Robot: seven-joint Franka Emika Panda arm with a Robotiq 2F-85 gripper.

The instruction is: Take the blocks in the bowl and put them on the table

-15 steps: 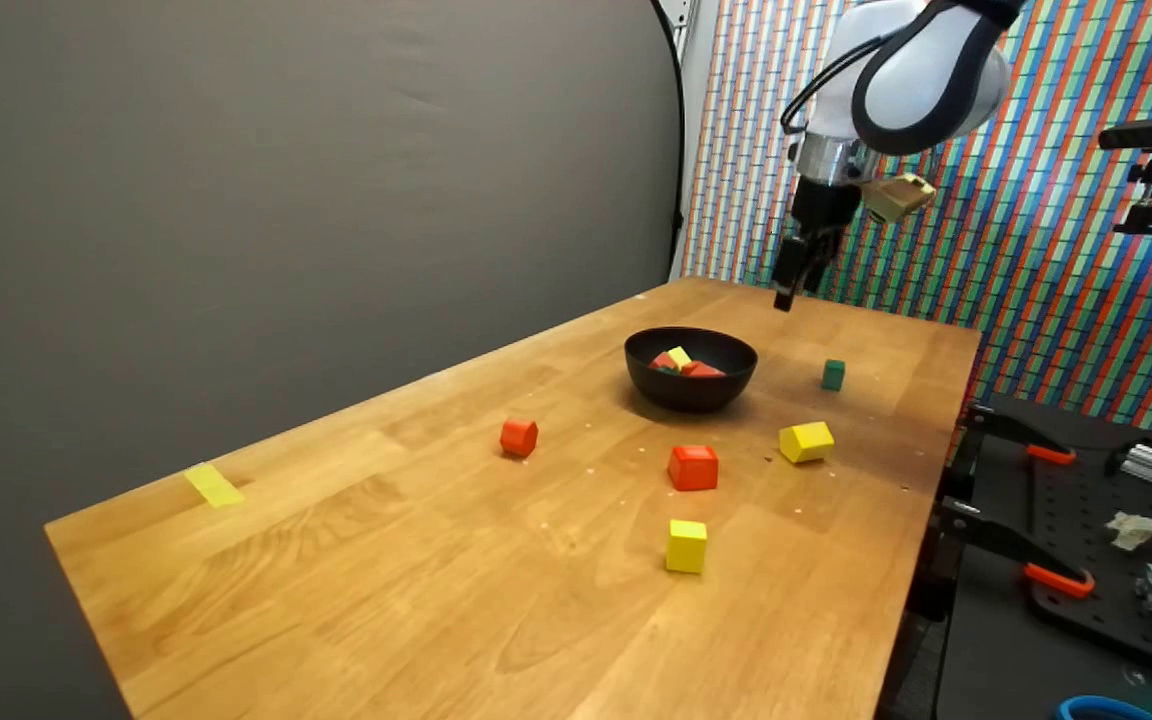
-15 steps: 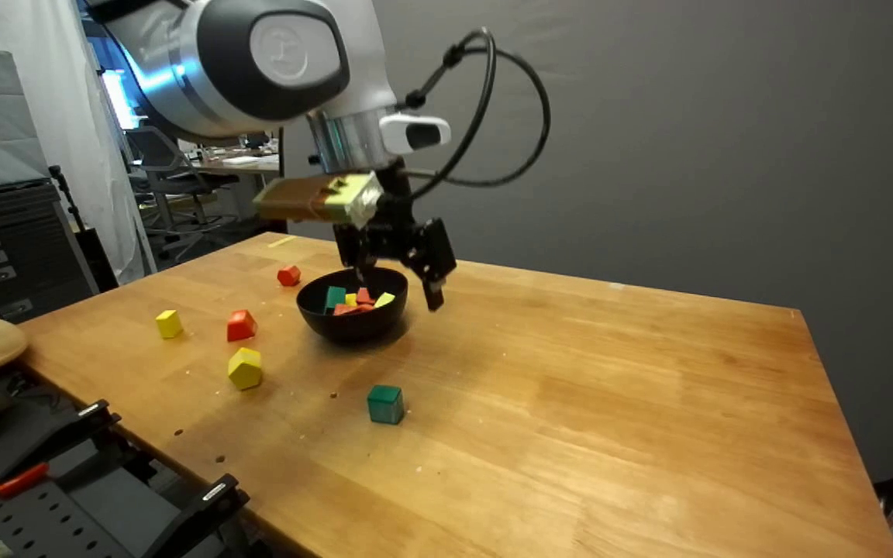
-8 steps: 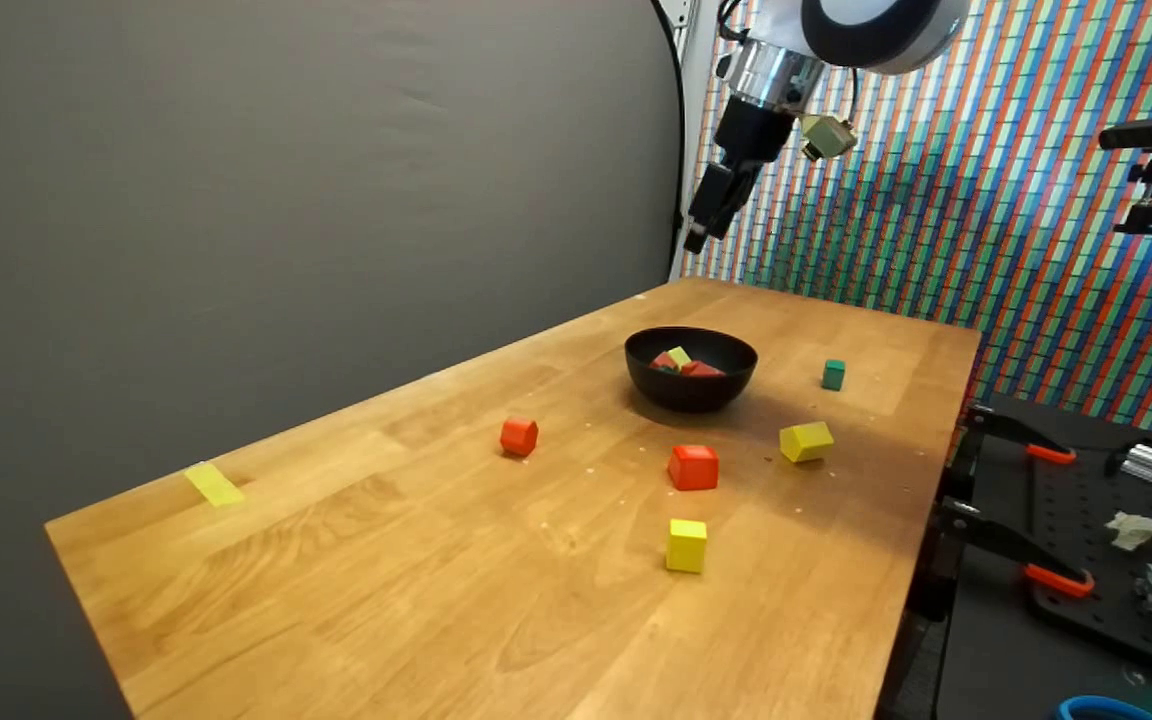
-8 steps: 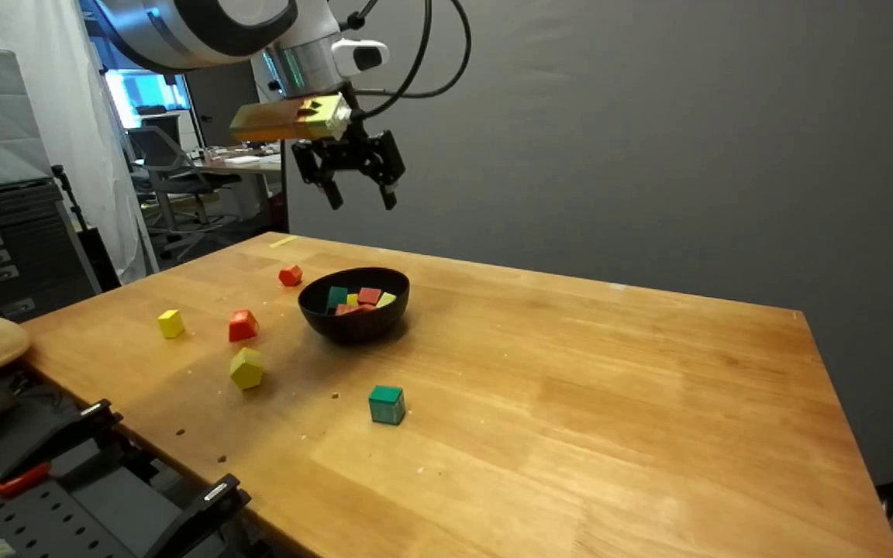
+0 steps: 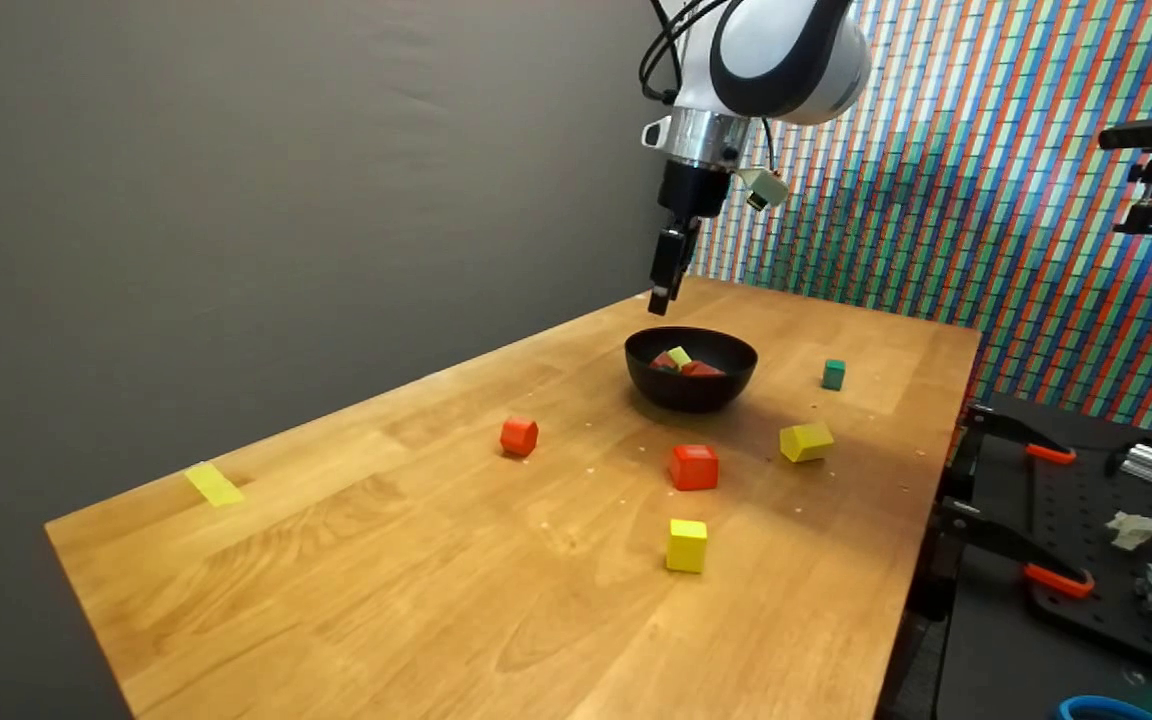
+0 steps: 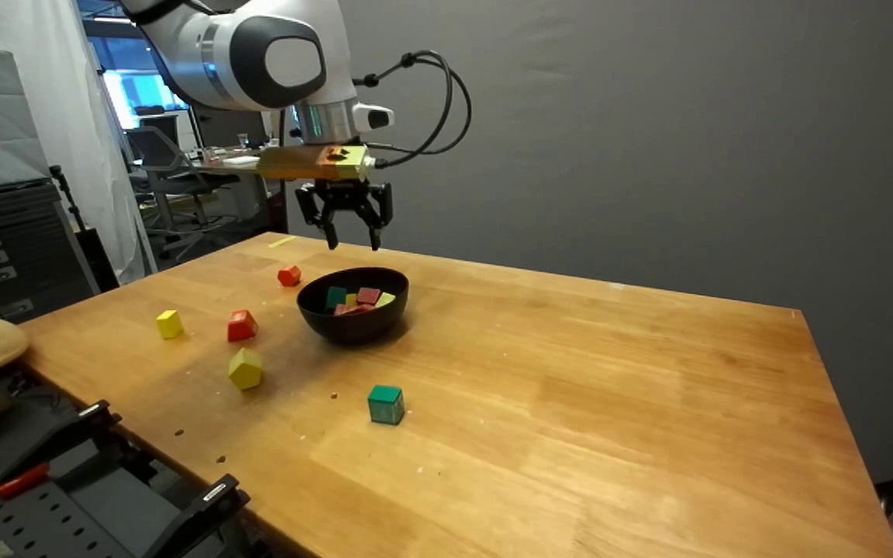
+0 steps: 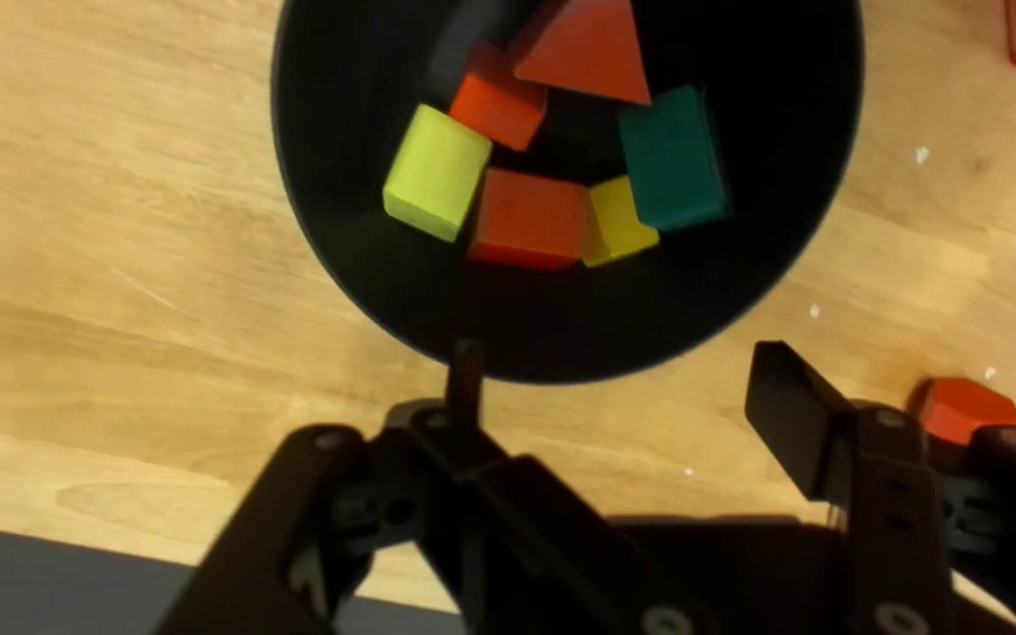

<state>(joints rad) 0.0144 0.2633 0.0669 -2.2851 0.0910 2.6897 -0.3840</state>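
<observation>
In an exterior view, five blocks are counted on the worktop (image 5: 366,600): two red blocks (image 5: 694,468), two yellow blocks (image 5: 686,547) and one green block (image 5: 833,375). One flat yellow patch (image 5: 214,484) is seen near the worktop's edge. One black bowl (image 5: 688,395) is set upright near the blocks, and more blocks are shown inside it. The hand (image 5: 662,300) is held above the bowl's rim, apart from it; its spread cannot be told from here.

In an exterior view, the same five blocks are shown, and the hand's two fingers (image 6: 376,238) are seen parted above the bowl: the hand is released.

In the wrist view, six blocks are counted inside the bowl: one triangular red block (image 7: 587,53), one rectangular red block (image 7: 530,216), one orange block (image 7: 497,101), one pale yellow block (image 7: 439,168), one deeper yellow block (image 7: 618,220) and one teal block (image 7: 676,160). Outside, two red blocks are shown, one partly covered by the hand.
</observation>
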